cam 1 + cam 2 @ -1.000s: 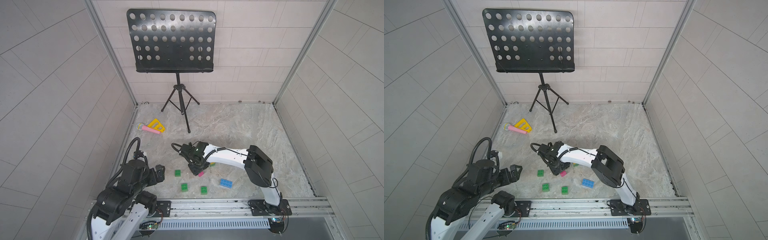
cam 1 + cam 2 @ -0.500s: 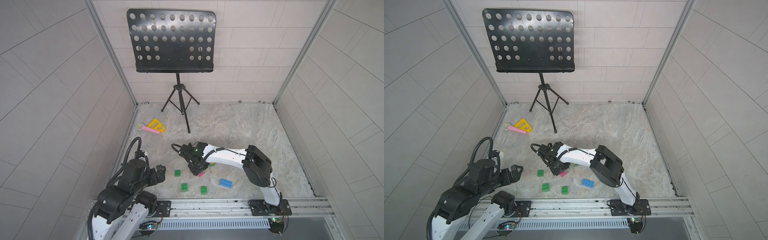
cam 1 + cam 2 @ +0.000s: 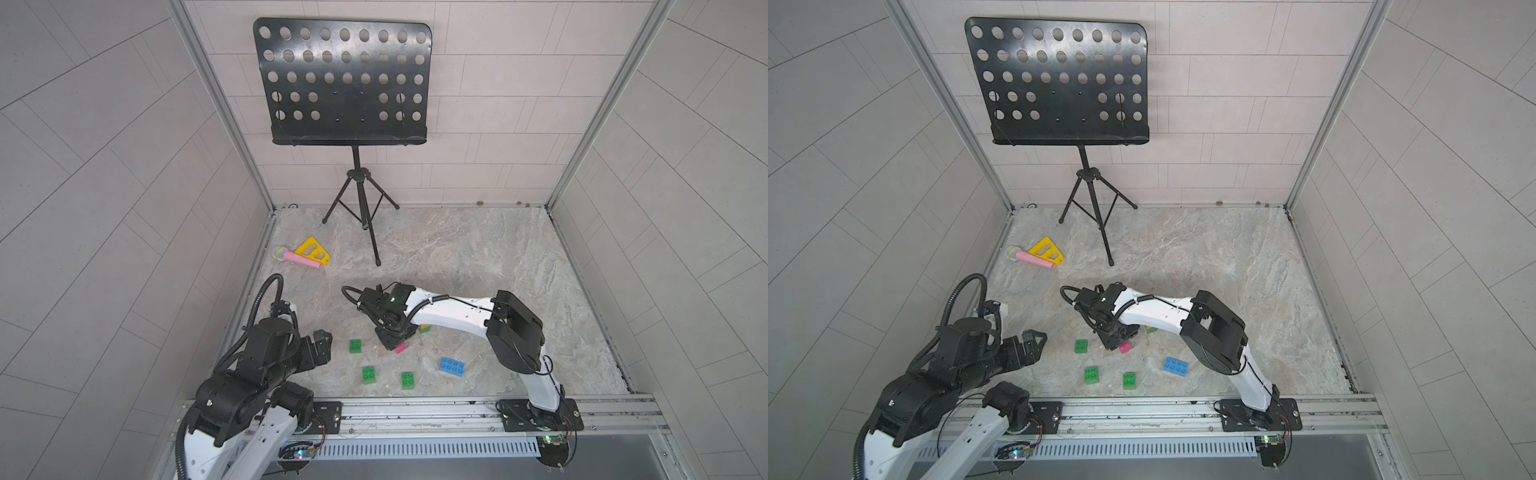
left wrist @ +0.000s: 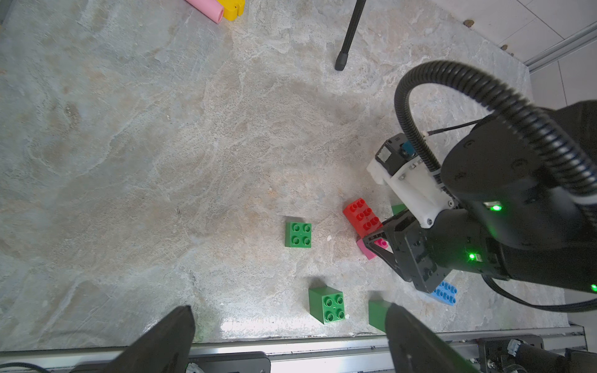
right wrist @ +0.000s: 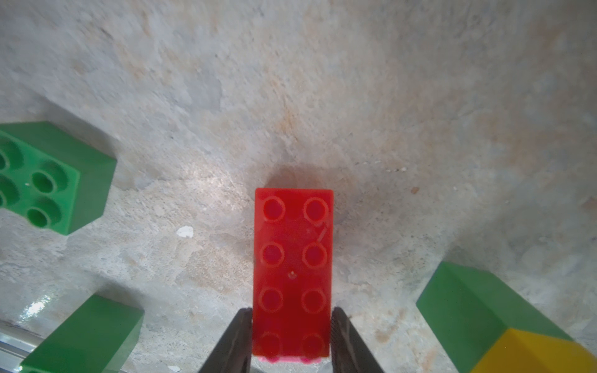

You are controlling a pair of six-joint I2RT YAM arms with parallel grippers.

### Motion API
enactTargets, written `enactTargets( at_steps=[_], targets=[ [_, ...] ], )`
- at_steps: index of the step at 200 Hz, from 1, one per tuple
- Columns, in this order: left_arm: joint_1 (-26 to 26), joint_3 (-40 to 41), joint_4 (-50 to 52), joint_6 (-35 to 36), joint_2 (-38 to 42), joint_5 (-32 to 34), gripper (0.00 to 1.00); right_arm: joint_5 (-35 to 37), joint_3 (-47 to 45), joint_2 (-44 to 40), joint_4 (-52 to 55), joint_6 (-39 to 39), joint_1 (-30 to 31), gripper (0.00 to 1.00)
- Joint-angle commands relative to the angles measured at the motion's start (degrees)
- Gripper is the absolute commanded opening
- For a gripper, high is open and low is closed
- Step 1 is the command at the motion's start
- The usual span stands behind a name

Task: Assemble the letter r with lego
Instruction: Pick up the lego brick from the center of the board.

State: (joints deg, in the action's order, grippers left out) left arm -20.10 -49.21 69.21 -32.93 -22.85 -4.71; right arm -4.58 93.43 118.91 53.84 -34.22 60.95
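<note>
My right gripper (image 5: 292, 315) is shut on the near end of a long red lego brick (image 5: 292, 258), one finger on each long side. That end sits on a pink brick (image 4: 368, 248), whose edge pokes out under it. In both top views the gripper (image 3: 392, 338) hides the red brick and only the pink brick (image 3: 400, 348) shows. Three loose green bricks (image 3: 355, 345) (image 3: 369, 375) (image 3: 407, 380) and a blue brick (image 3: 452, 367) lie near the front. A green brick topped with yellow (image 5: 478, 306) stands close by. My left gripper (image 4: 287, 311) hangs open and empty at the front left.
A black music stand (image 3: 359, 232) stands on its tripod at the back. A yellow triangular toy (image 3: 312, 250) and a pink toy microphone (image 3: 297, 258) lie at the back left. A metal rail (image 3: 415, 411) runs along the front edge. Walls close in three sides.
</note>
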Motion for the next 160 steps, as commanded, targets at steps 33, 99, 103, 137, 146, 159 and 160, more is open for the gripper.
enactTargets(
  at_steps=[33,99,103,137,146,159,160],
  targets=[
    [0.28,0.43,-0.13,0.94,-0.4,0.32,1.0,2.16,1.63,0.71,1.13,-0.6,-0.15,0.43],
    [0.24,0.43,-0.12,0.84,-0.26,0.39,1.0,1.75,2.36,1.63,1.2,-0.65,-0.13,0.4],
    [0.3,0.45,-0.12,0.85,-0.18,0.4,1.0,1.68,2.36,1.63,1.25,-0.67,-0.13,0.4],
    [0.31,0.5,-0.06,0.84,-0.23,0.4,1.0,1.74,2.44,2.11,1.57,-0.6,-0.14,0.4],
    [0.28,0.49,-0.07,0.83,-0.24,0.36,1.0,1.75,2.44,2.2,1.69,-0.53,-0.13,0.38],
    [0.3,0.45,-0.08,0.8,-0.33,0.4,1.0,2.09,2.46,2.12,1.79,-0.59,-0.13,0.34],
    [0.31,0.49,-0.06,0.83,-0.34,0.4,1.0,2.1,2.46,2.11,1.74,-0.59,-0.13,0.34]
  ],
)
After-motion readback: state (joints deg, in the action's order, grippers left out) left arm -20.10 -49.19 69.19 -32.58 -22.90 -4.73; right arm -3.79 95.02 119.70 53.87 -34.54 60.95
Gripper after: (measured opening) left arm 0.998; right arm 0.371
